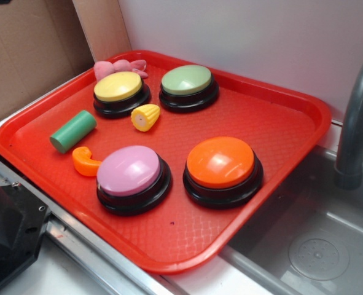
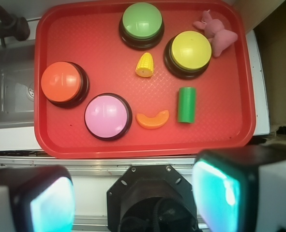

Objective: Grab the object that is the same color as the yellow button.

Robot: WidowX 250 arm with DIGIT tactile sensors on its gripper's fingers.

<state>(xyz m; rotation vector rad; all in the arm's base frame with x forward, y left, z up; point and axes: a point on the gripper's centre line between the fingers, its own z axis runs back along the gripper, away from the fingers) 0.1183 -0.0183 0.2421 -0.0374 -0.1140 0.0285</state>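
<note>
Corn (image 2: 144, 65) lying upper centre in wrist view, tip up-frame, long axis near vertical; gripper (image 2: 133, 203) jaws spread, empty.

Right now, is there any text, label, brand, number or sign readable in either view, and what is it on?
None readable. The yellow button, pink button, orange button and green button have plain domes. The toy corn, green cylinder and red tray are unmarked. The gripper fingers carry no print.
</note>
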